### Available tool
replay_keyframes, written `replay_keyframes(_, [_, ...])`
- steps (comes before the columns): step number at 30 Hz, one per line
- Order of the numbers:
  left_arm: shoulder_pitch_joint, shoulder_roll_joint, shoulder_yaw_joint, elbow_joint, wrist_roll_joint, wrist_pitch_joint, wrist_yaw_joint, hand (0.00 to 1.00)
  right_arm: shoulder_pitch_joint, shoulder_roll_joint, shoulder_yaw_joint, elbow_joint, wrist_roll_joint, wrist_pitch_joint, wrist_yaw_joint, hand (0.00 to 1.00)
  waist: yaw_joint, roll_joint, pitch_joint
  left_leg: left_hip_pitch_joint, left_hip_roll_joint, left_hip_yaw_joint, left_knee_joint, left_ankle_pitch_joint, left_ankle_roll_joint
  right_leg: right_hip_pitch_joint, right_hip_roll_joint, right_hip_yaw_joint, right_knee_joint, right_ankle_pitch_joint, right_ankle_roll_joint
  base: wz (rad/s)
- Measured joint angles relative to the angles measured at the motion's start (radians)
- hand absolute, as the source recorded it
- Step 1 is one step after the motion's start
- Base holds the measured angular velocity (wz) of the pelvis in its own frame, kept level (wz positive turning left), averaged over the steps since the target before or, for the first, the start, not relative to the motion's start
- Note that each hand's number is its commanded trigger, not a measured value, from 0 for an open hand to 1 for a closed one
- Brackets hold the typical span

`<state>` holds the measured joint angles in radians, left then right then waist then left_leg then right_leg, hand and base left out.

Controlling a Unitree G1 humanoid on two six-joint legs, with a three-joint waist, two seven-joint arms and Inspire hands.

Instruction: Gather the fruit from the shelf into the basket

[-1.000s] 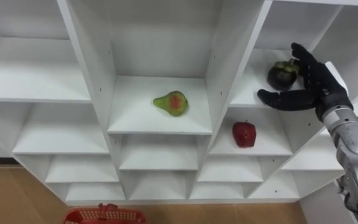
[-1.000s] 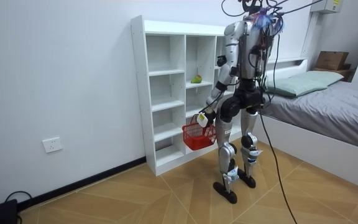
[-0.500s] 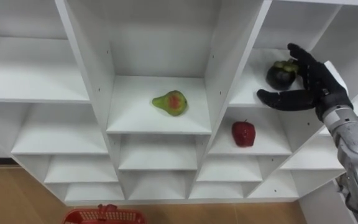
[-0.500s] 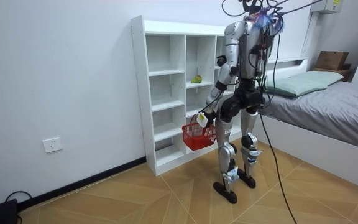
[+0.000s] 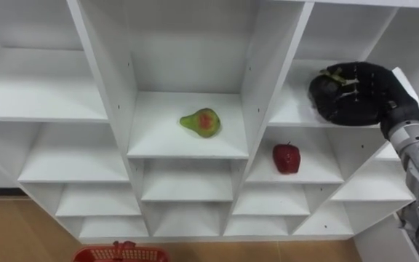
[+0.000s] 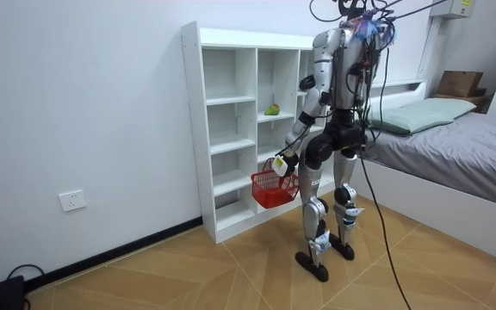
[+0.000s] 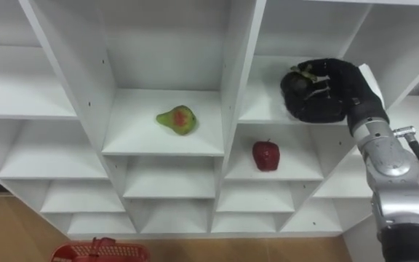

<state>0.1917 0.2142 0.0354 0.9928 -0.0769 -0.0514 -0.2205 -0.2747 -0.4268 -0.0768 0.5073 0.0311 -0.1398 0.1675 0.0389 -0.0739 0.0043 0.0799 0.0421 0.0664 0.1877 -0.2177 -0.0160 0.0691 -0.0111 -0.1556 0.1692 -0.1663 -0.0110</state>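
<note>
Left eye view: the right robot hand (image 5: 358, 94) is up in the closet's (image 5: 259, 87) upper right compartment, fingers curled round a dark round fruit (image 5: 323, 91), looks like a mangosteen. A pear (image 5: 201, 121) sits alone in the middle compartment, and a red apple (image 5: 286, 157) is in the compartment right under the robot hand. The rim of a red basket (image 5: 122, 253) pokes in at the bottom.

Room view: the robot stands facing the closet with a bed (image 6: 455, 146) behind it. The basket hangs low from the left robot hand (image 6: 281, 161); I can't tell how it grips, too small.

Right eye view: same clench on the dark fruit.

My worry: that fruit looks smooth and round, so it could squirt out on the way back, or the knuckles could clip the shelf edge. The basket is far below, so a drop probably hits the floor.

Count: three fruits (one dark, one pear, one apple), one basket.
</note>
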Motion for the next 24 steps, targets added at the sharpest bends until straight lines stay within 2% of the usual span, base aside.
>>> replay_keyframes(10, [-0.001, 0.007, 0.000, 0.000, 0.000, 0.000, 0.000, 1.00, 0.000, 0.002, 0.016, 0.000, 0.000, -0.001, 0.031, 1.00, 0.001, -0.014, 0.0001, -0.002, 0.000, 0.000, 0.002, 0.000, 0.000, 0.000, 0.000, 0.000, 0.000, 0.000, 0.000, 0.00])
replay_keyframes(24, [-0.003, 0.008, 0.000, -0.001, -0.001, 0.000, -0.007, 1.00, 0.000, 0.004, 0.017, -0.003, 0.006, 0.000, 0.034, 1.00, -0.003, -0.013, -0.0026, -0.014, 0.000, -0.002, 0.012, 0.000, 0.000, -0.002, 0.000, -0.003, 0.000, 0.000, 0.000, 0.00])
